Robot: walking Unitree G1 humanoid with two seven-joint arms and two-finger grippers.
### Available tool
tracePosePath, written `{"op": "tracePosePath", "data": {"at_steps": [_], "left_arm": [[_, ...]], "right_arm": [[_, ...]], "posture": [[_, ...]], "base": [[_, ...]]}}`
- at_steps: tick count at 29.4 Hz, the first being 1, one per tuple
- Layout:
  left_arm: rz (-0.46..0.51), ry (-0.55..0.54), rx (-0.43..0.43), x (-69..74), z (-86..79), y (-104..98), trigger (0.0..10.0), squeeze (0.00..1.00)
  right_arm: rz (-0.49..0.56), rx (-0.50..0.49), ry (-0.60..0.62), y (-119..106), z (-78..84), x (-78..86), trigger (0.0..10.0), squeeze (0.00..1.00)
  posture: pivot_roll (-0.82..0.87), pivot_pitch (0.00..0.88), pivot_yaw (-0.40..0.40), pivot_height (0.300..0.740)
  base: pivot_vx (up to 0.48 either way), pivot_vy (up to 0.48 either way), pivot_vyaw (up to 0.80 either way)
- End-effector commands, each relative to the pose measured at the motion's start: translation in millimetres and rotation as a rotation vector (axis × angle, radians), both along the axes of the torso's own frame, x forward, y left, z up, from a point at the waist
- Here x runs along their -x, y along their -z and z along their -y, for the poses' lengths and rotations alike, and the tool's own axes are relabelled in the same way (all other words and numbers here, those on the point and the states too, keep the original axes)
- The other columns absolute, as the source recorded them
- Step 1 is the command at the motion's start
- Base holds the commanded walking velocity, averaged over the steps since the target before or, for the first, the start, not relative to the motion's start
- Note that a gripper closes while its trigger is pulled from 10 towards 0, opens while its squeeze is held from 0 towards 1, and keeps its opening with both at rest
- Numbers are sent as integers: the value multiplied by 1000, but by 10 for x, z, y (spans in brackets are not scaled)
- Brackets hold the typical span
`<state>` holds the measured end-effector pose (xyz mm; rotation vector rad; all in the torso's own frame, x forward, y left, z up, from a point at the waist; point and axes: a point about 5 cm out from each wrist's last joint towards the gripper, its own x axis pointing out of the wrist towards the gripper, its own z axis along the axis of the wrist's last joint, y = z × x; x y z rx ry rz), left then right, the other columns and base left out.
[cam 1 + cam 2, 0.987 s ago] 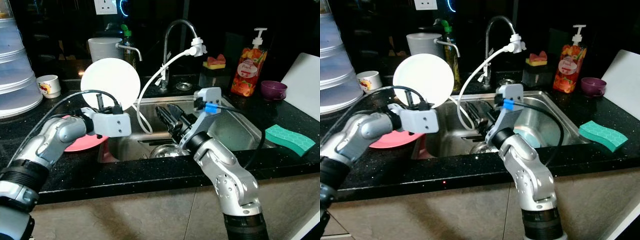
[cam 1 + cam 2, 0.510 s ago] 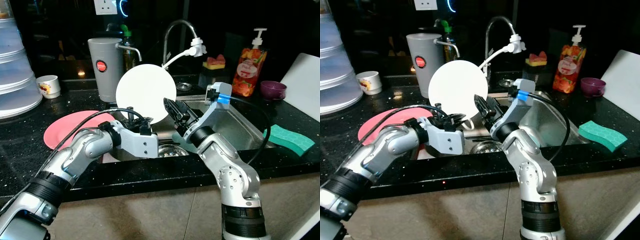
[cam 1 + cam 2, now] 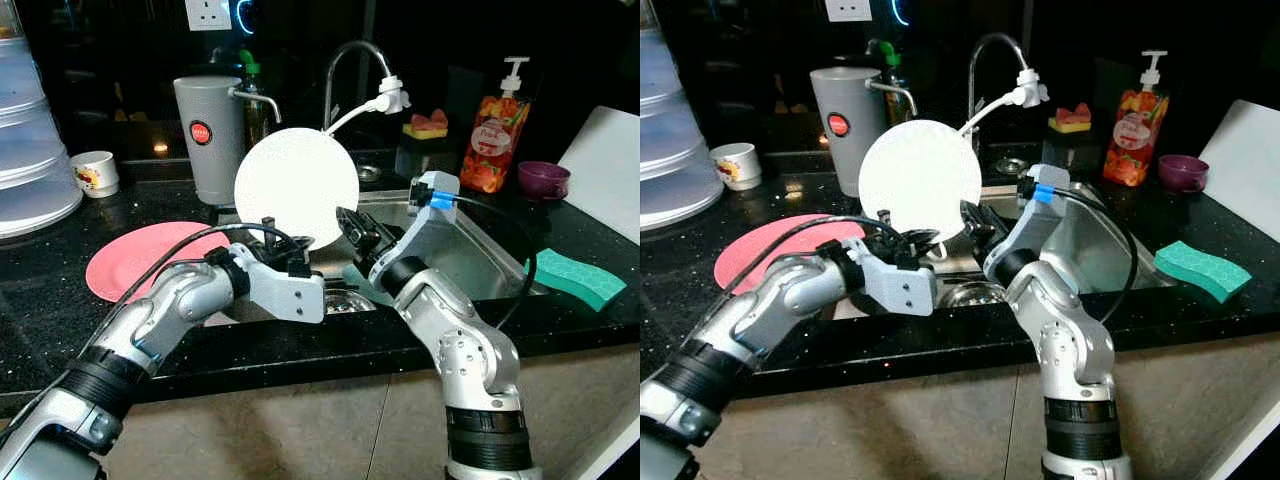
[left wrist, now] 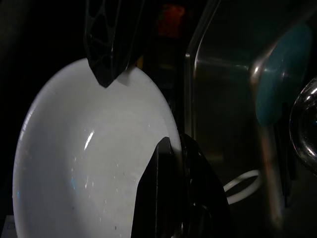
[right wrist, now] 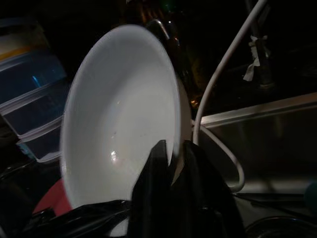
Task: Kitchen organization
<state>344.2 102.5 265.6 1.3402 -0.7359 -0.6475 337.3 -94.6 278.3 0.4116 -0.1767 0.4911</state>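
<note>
You're gripping the white plate (image 3: 296, 185) with both grippers, left (image 3: 283, 243) and right (image 3: 352, 226), over the sink (image 3: 470, 262); faucet hose (image 3: 340, 120) is hanging right behind; pink plate (image 3: 140, 270) is sitting left.

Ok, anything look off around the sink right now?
Nothing spilled or broken. The one odd thing: the white plate stands on edge above the sink, with both the left gripper and the right gripper on its rim. A loose white hose droops from the tap into the basin.
</note>
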Motion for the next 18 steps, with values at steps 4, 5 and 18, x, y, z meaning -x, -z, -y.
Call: {"op": "tracePosePath", "data": {"at_steps": [4,5,18], "left_arm": [[26,74,-26,88,127,32,10000,0],[28,74,-26,88,128,33,10000,0],[84,84,-49,78,137,25,10000,0]], "right_arm": [[-45,18,3,61,-30,-39,0,0],[-45,16,4,60,-29,-41,0,0],[-21,10,-104,9,-119,50,10000,0]], "posture": [[40,65,-12,740],[40,65,-12,740],[36,69,-13,740]], "base": [[0,0,0],[0,0,0],[0,0,0]]}}
